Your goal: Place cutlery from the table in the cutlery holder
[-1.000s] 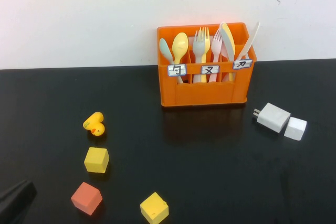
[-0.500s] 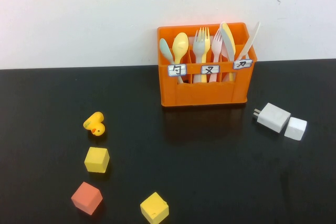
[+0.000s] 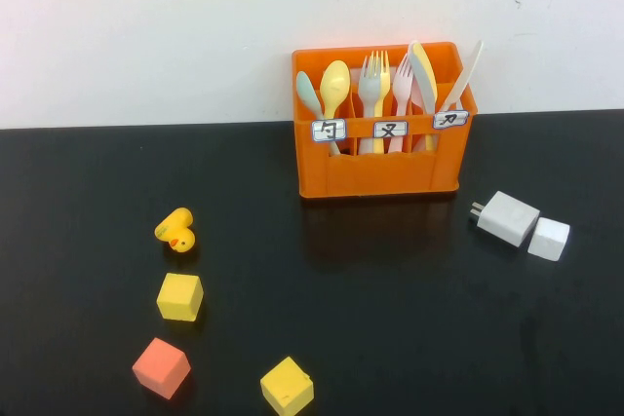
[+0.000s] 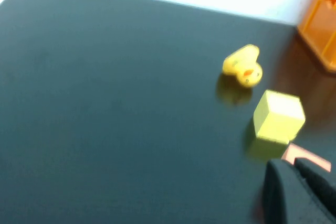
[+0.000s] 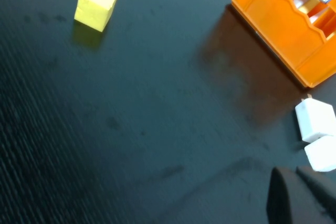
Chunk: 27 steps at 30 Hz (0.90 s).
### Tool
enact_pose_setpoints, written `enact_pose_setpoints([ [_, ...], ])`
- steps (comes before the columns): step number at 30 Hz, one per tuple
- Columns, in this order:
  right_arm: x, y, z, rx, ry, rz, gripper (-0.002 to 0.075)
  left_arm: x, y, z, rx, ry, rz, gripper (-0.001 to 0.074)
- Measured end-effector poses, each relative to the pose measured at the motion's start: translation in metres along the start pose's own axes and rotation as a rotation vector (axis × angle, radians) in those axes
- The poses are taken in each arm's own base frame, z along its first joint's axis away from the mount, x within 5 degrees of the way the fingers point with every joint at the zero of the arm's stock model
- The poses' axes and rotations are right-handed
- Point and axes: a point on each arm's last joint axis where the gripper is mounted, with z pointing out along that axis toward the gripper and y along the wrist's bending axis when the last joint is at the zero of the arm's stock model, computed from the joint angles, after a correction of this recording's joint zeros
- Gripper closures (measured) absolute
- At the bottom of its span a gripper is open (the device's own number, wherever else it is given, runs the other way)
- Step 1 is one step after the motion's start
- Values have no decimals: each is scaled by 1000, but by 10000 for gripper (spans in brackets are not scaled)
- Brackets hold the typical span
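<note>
The orange cutlery holder (image 3: 380,168) stands at the back of the black table (image 3: 390,319), against the wall. A pale grey fork (image 3: 369,80) stands in its middle compartment and a pale grey knife (image 3: 419,65) in its right one, among yellow, pink, mint and white cutlery. No grey cutlery lies on the table. Neither gripper shows in the high view. My left gripper (image 4: 290,165) is shut and empty, low over the table near a red cube (image 4: 310,158). My right gripper (image 5: 295,174) is shut and empty near a white block (image 5: 323,153). The holder also shows in the right wrist view (image 5: 283,24).
A yellow duck (image 3: 175,231), a yellow cube (image 3: 180,296), a red cube (image 3: 161,367) and another yellow cube (image 3: 287,387) lie at the front left. A white charger (image 3: 507,217) and a white block (image 3: 549,239) lie to the right of the holder.
My left gripper showed at the high view's bottom left corner one second ago and has drawn back out of that view. Nothing on the table has moved.
</note>
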Motion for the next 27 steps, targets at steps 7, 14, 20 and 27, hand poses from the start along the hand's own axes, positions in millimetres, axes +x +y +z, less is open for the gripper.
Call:
enact_pose_setpoints([
  [7, 0, 0, 0, 0, 0, 0, 727, 1, 0, 0, -4, 14, 4, 736],
  [14, 0, 0, 0, 0, 0, 0, 728, 1, 0, 0, -4, 15, 36, 736],
  [20, 0, 0, 0, -1, -1, 2, 728, 1, 1, 0, -14, 15, 9, 736],
  [27, 0, 0, 0, -1, -1, 2, 728, 1, 1, 0, -14, 16, -2, 736],
])
